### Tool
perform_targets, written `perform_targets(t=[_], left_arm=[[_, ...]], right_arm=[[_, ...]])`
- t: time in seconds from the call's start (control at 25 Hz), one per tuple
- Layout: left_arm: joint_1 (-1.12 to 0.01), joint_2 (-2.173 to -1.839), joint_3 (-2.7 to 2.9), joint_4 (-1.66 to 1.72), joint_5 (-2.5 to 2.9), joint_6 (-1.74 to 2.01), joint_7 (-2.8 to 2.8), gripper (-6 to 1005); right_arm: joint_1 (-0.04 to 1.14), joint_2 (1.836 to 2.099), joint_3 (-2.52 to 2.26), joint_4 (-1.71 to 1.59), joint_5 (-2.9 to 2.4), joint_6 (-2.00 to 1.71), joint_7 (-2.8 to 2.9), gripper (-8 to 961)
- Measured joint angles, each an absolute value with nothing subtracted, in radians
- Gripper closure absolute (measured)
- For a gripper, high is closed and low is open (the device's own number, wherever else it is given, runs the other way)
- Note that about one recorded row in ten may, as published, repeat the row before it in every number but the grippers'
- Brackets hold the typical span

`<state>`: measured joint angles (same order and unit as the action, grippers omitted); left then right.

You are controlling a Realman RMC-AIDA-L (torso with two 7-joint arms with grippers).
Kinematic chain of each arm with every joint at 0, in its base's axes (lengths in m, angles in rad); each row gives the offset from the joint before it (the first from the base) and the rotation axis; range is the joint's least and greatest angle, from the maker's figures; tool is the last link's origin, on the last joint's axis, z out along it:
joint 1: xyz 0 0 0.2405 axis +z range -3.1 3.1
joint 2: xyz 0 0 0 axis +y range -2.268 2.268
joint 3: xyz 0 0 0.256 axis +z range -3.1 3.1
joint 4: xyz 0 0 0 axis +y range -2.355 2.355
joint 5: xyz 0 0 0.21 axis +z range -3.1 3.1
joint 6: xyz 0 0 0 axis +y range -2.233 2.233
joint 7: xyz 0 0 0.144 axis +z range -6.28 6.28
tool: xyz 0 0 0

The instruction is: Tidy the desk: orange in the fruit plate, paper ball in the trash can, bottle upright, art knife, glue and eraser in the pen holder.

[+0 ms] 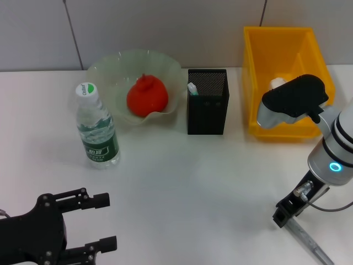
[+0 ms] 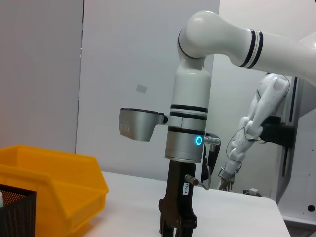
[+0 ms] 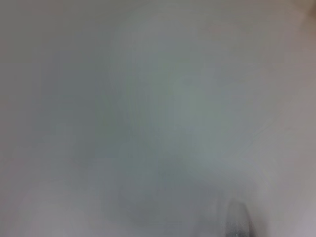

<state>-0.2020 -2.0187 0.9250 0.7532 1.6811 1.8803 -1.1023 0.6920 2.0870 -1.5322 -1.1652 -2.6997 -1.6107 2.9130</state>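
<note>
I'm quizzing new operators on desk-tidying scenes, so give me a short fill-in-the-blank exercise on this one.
1. The orange lies in the ____.
2. The bottle stands ____ on the table.
3. The whitish-tipped stick pokes out of the black mesh ____.
4. The left end effector, at the near table edge, has its fingers ____.

Missing words: fruit plate; upright; pen holder; open

Even, bright overhead light fills the head view; the bottle (image 1: 98, 134) and pen holder (image 1: 207, 102) cast soft, short shadows on the white bench (image 1: 182, 187). The right wrist view is wholly blurred grey.
</note>
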Motion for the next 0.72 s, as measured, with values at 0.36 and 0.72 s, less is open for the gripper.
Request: perform_targets(t=[0.36,0.72], left_arm=[[-0.201,-2.020,0.925,0.753,1.681,1.881,-1.103,300],[-0.192,-2.022,0.922,0.756,1.680,1.883,-1.103,301]], right_arm=[[0.689,2.084,-1.554,-1.145,-2.701,-1.594,2.903,611],[0.683,2.081,-1.549,-1.179,-2.703,-1.595,2.896,813]])
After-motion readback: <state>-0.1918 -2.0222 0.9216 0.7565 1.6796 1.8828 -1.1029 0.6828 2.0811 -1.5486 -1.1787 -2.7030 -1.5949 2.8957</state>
